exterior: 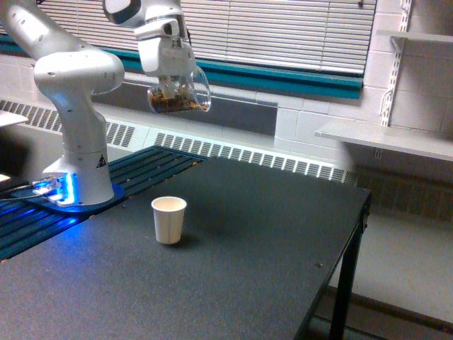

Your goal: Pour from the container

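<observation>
While the white robot arm (78, 78) stands on its blue-lit base at about 9 o'clock of the scene, its gripper (170, 86) hangs high in the air at about 11 o'clock, in front of the closed window blinds (283, 32). The jaws are clenched on the container (180, 95), a clear cup that lies almost on its side just under the gripper body. Its closed bottom is toward the exterior view's left and its open mouth points toward the exterior view's right, at about 3 o'clock from the jaws. The fingers come down from above and grip the cup wall near the bottom end; the wide rim stands free beyond them. Brown granular bits (170, 105) are visible through the wall and rest along the lower side of the cup, mostly toward the bottom end.

Well below the container, at about 6 o'clock from it, a small white paper cup (168, 219) stands upright on the dark table (269, 241). Its mouth is open upward, and it is well apart from the gripper. At the far side of the table, a long white radiator grille (248, 156) runs along the wall. A shelf (386, 138) is fixed on the wall at about 3 o'clock of the scene.
</observation>
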Robot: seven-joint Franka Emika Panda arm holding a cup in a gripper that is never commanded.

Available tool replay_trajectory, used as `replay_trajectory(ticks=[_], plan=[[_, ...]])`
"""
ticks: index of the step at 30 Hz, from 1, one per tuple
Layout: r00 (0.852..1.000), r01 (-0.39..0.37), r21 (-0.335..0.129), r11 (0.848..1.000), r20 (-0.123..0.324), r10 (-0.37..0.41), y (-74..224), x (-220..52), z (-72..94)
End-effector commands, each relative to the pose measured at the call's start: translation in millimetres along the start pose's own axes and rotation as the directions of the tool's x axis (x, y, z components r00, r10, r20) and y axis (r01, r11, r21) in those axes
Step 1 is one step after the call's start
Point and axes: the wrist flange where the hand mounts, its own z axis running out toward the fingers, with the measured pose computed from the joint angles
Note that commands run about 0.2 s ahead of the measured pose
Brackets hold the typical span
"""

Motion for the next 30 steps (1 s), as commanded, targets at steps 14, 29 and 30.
replay_trajectory(ticks=[14, 29, 30], plan=[[0.995, -0.061, -0.057, 0.997, 0.071, 0.065, 33.0, -2.9, 11.2], [0.992, -0.065, -0.077, 0.995, 0.107, 0.073, 42.1, -4.2, 14.4], [0.991, -0.066, -0.078, 0.995, 0.110, 0.075, 42.3, -4.5, 14.5]])
